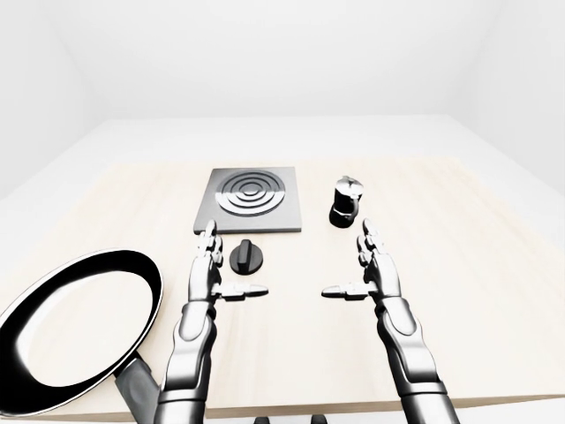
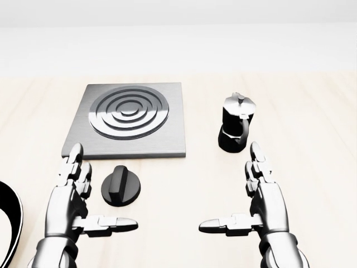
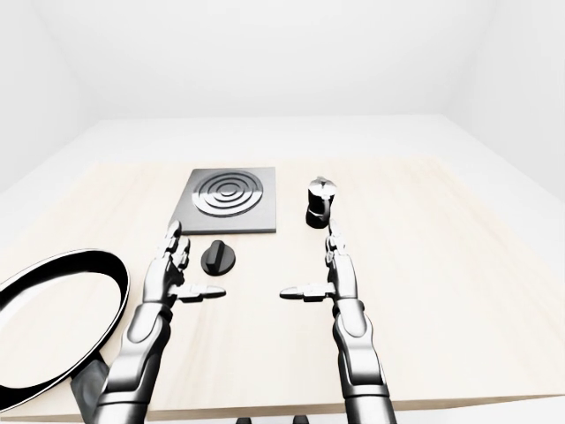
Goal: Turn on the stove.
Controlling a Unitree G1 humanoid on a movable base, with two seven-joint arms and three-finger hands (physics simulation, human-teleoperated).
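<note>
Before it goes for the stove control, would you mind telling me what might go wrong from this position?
1. The left hand is open beside the knob, not on it; a loose three-finger grip may slip instead of turning it.
2. The frying pan lies close to the left arm; an outward elbow swing could knock it.
3. The right hand sits near the moka pot and could tip it.
</note>
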